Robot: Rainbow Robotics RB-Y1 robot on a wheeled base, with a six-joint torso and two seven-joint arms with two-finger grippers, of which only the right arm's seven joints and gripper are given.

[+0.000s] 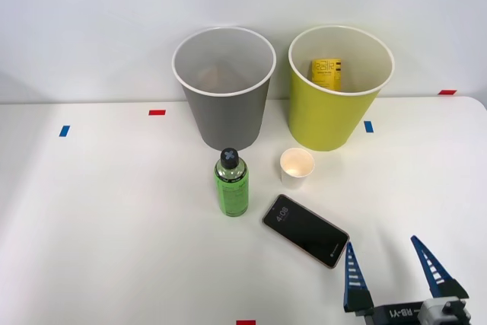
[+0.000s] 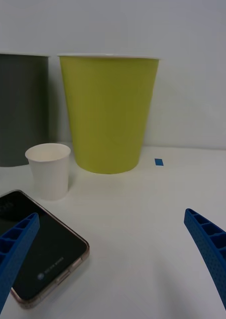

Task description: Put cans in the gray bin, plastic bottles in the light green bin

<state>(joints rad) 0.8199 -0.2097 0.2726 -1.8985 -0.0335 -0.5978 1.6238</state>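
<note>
The end effector [image 1: 396, 273] is spread and holds nothing. Next step, I think: grab the bottle [image 1: 231, 183] at its ten o'clock.

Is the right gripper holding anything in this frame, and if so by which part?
Nothing is held. The right gripper is open over bare table, near the phone; the bottle stands untouched.

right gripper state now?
Right gripper: open, holding nothing, above the table near the phone.
</note>
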